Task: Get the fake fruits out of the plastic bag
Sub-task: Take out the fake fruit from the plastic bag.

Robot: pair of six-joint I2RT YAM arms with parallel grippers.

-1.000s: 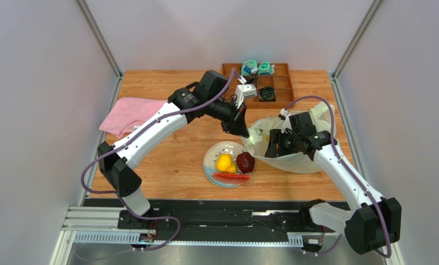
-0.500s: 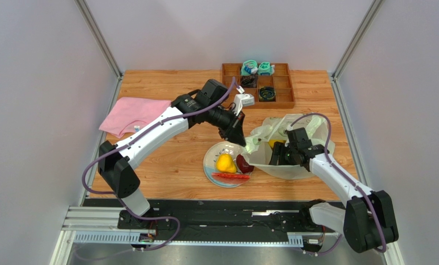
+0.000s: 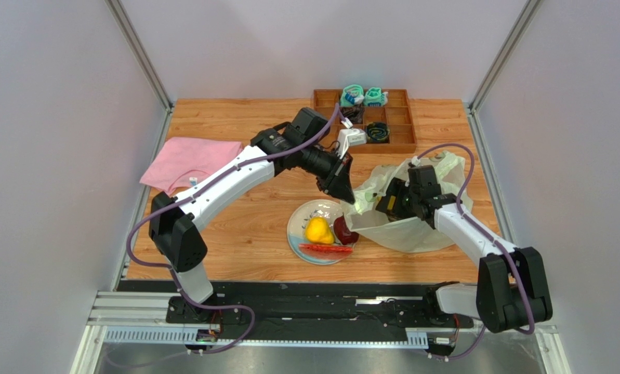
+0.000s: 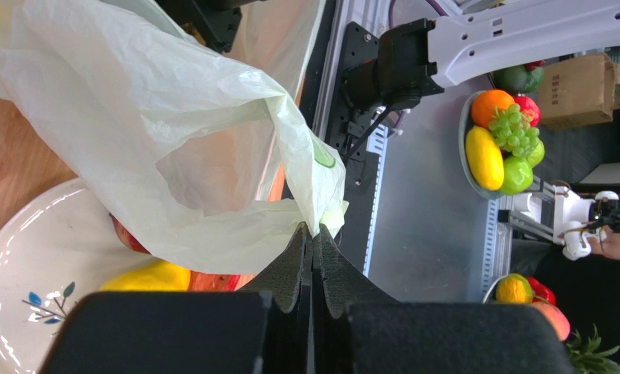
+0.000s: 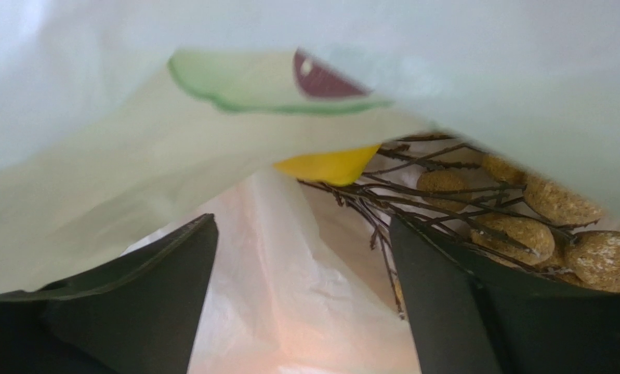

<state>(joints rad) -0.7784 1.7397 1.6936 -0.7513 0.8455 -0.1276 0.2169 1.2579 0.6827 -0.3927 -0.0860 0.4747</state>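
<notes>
Where the left claw (image 4: 313, 231) pinches the plastic bag (image 4: 164, 117), a green-outlined mark (image 4: 324, 153) shows.

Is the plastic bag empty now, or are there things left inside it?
Not empty. Inside the plastic bag, the right wrist view shows a yellow piece and brown round fruits on twigs.

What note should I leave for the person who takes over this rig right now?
Left gripper: shut on the edge of the plastic bag, holds it up near the plate.
Right gripper: open, inside the bag, holding nothing.
Done: yellow pear, dark red fruit and red slice lie on the plate.
Left to do: a yellow piece and a brown bunch on twigs are in the bag.
</notes>
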